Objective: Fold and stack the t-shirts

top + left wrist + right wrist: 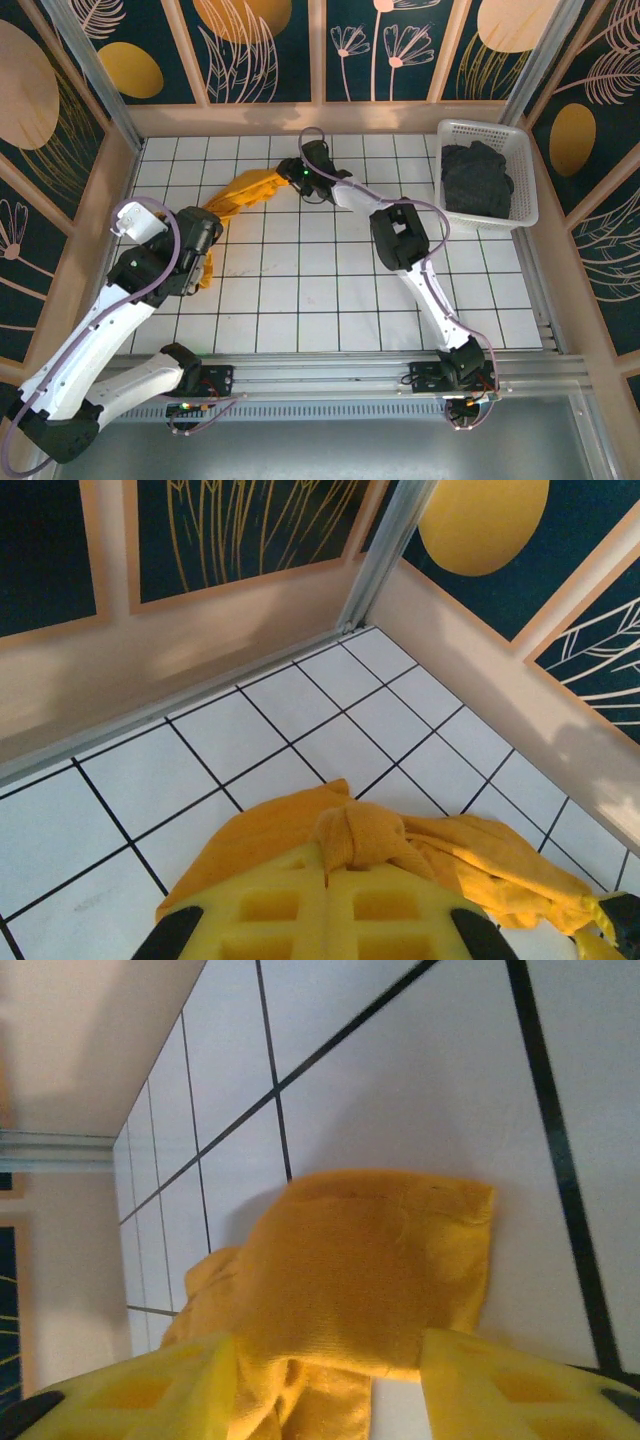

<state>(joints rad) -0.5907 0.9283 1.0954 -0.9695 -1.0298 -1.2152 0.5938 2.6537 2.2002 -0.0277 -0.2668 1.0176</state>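
Left hand [325, 865], right hand [326, 1352] at one mustard t-shirt [250, 190] (one charcoal t-shirt [478, 180] apart)

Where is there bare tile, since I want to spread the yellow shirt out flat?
Widest bare table: the near-centre tiles between left arm and right arm. Also open: near-right tiles, this side of the basket. Crowded: the far-left diagonal, where the mustard t-shirt runs from left gripper to right gripper.

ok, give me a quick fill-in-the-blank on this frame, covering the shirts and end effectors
1. The dark t-shirt lies in the white ____.
2. The left end effector is ____ on the mustard t-shirt.
3. The right end effector stands ____ around that shirt's far end.
Missing: basket; shut; open
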